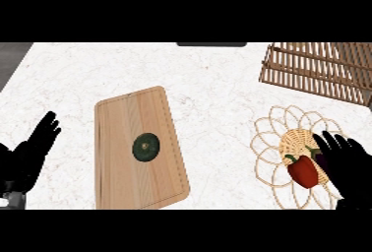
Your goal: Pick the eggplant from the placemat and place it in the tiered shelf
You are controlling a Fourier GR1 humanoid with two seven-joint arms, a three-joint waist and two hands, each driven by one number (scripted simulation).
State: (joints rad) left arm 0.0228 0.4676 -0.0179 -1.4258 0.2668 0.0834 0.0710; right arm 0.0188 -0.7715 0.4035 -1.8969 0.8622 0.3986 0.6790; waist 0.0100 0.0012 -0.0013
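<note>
Left hand (29,157): lower left of the frame, fingers straight and up, holding nothing, resting.
Right hand (352,172): lower right, fingers spread and fairly straight, right over the placemat's (296,140) right side. Nothing clearly gripped.
Eggplant (320,161): on the placemat, a dark sliver showing at the hand's left edge, mostly hidden. Can't tell whether the fingers touch it.
Pepper (303,172): red, just left of the eggplant, same placemat.
Shelf (320,69): slatted wood, upper right, well apart from the placemat.
Board (138,172): centre-left on the surface (218,74), with a dark green round item (146,147) on it.
</note>
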